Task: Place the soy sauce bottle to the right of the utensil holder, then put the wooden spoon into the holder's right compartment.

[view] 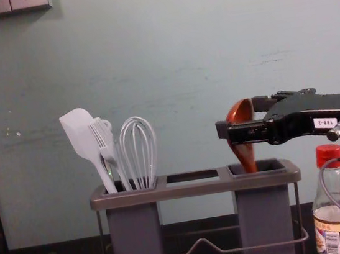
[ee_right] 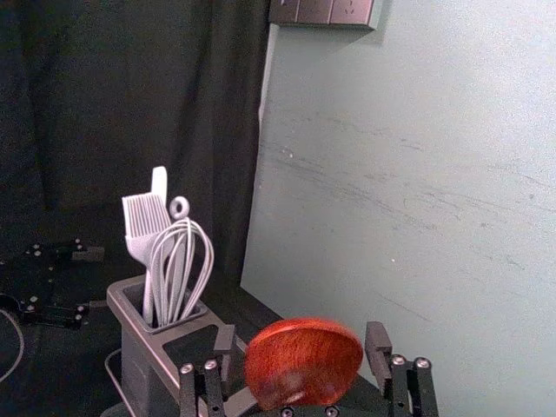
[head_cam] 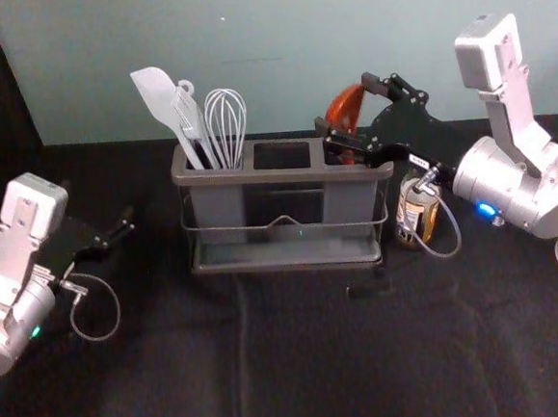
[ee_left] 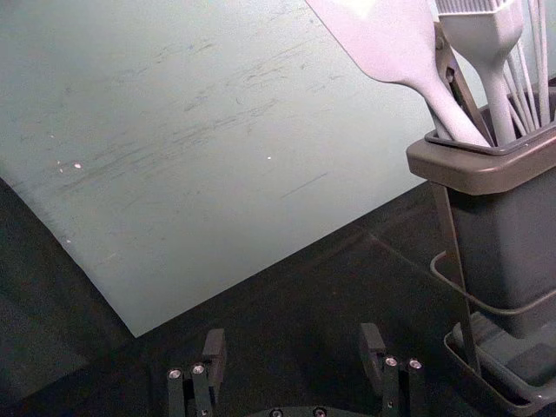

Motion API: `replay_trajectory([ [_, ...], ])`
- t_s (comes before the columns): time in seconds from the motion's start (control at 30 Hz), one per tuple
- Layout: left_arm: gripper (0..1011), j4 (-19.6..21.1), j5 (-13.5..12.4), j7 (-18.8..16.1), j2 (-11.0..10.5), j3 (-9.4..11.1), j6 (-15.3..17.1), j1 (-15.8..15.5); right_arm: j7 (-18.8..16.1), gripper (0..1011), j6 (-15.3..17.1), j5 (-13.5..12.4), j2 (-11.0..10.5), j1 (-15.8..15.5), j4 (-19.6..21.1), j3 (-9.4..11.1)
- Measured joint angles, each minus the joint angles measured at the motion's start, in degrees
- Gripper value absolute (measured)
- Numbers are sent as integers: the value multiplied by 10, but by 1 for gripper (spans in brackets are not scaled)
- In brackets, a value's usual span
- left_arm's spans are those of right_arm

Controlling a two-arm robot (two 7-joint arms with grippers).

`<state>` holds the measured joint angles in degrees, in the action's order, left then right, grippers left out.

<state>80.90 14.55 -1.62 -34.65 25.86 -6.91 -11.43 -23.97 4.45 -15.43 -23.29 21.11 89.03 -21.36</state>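
My right gripper (head_cam: 346, 107) is over the holder's right compartment, open around the wooden spoon (head_cam: 345, 112). In the right wrist view, gaps separate the spoon's bowl (ee_right: 303, 360) from both fingers of the right gripper (ee_right: 301, 347). The spoon (view: 242, 136) stands with its lower end inside the right compartment (view: 264, 215) of the utensil holder (view: 194, 189). Right of the holder, the red-capped soy sauce bottle (view: 334, 205) stands upright, partly behind the cable in the head view. My left gripper (head_cam: 117, 236) is parked left of the holder; the left gripper (ee_left: 293, 347) is open and empty.
A white spatula (view: 82, 133), a brush (view: 104, 139) and a whisk (view: 138, 150) stand in the holder's left compartment. Behind the table rises a pale wall (head_cam: 277, 54). Black cloth (head_cam: 301, 361) covers the table in front of the holder.
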Motion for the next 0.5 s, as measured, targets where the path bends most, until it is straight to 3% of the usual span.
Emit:
replay_trajectory([
  [0.1, 1005, 0, 0, 0, 0, 0, 0, 0, 0, 1002, 0, 0, 0, 0, 0, 0],
  [0.5, 1005, 0, 0, 0, 0, 0, 0, 0, 0, 1004, 0, 0, 0, 0, 1, 0],
])
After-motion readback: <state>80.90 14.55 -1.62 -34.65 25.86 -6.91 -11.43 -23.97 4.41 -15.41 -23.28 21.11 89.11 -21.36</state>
